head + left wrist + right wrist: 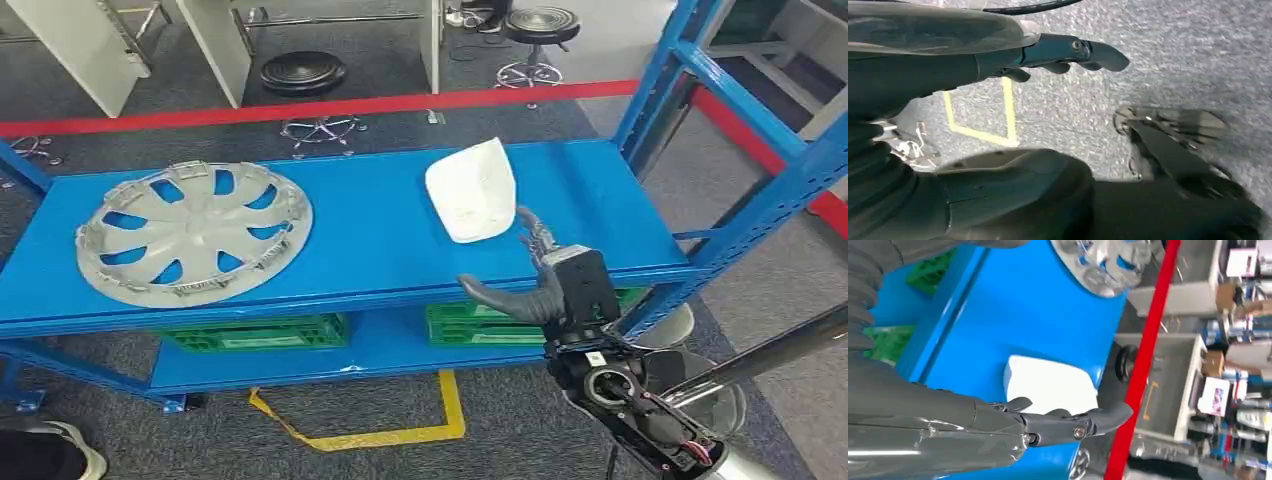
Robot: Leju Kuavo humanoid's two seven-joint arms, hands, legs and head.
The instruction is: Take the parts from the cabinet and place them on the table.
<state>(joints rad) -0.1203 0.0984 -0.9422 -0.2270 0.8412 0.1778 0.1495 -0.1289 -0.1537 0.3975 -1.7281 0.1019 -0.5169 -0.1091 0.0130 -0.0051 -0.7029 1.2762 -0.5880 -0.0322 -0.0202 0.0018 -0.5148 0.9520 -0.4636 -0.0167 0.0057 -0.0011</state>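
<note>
A white curved plastic part (472,189) lies on the blue shelf (370,240) of the cabinet, right of centre. A silver wheel cover (193,231) lies flat at the shelf's left. My right hand (535,275) hovers at the shelf's front edge just below and right of the white part, fingers spread, thumb out to the left, holding nothing. In the right wrist view the white part (1050,385) sits just beyond my right hand's fingers (1073,422). My left hand (1068,52) hangs over grey carpet with nothing in it, fingers apart.
Green crates (255,332) sit on the lower shelf. Blue uprights (740,110) frame the cabinet's right side. Red tape (330,106) crosses the carpet behind, with stools (303,72) and white desks beyond. Yellow tape (400,432) marks the floor in front.
</note>
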